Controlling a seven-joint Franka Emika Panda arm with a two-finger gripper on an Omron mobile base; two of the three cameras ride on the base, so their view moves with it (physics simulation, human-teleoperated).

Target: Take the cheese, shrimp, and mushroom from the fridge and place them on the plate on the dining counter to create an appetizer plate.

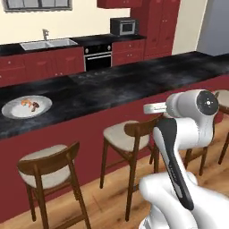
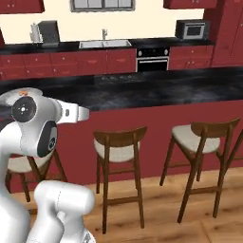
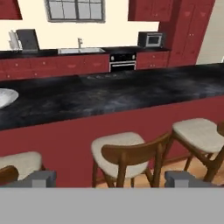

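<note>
On the left part of the dining counter (image 1: 116, 85) lies the round pale plate (image 1: 18, 111). The curled orange shrimp (image 1: 27, 102) and the small reddish-brown mushroom (image 1: 35, 106) rest on it side by side. The plate's rim (image 3: 5, 97) also peeks in at the left edge of the hand view. My gripper (image 3: 111, 179) is open, its two dark fingertips (image 3: 41, 178) far apart with nothing between them. It hangs in front of the counter, above the stools and off to the plate's right. The cheese and the fridge are out of view.
Wooden stools with cream seats (image 1: 126, 134) (image 2: 116, 149) (image 3: 120, 151) line the counter's dark red front. Behind stands the rear counter with sink (image 1: 48, 44), oven (image 1: 97, 56) and microwave (image 1: 124, 27). Wood floor lies below.
</note>
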